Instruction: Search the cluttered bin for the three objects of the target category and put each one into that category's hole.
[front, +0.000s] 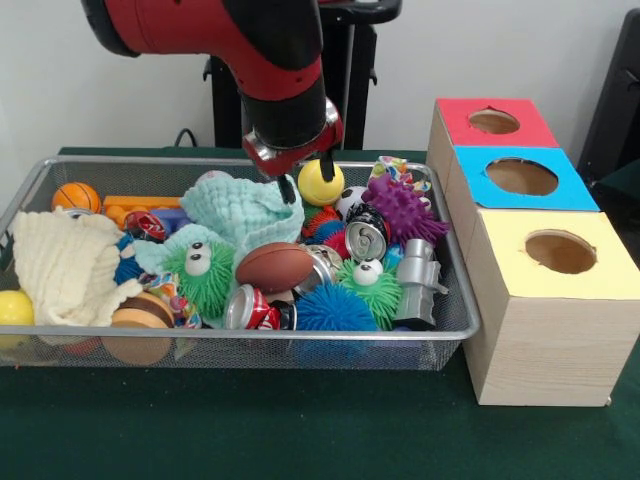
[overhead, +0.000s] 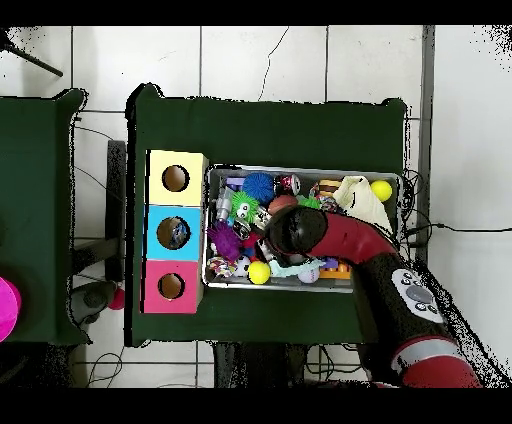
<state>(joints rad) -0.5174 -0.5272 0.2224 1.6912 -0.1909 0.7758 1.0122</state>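
Green worktop (front: 300, 430) is covered by a wire bin (front: 455, 320) of toys, with three holed boxes (front: 545, 300) at its right. Over the bin's far side, the tool (front: 305, 178) is spread above a mint cloth (front: 240, 210), beside a yellow ball (front: 320, 183).

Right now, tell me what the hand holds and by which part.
Nothing: the hand hangs open above the bin, fingers beside the yellow ball, not closed on it.
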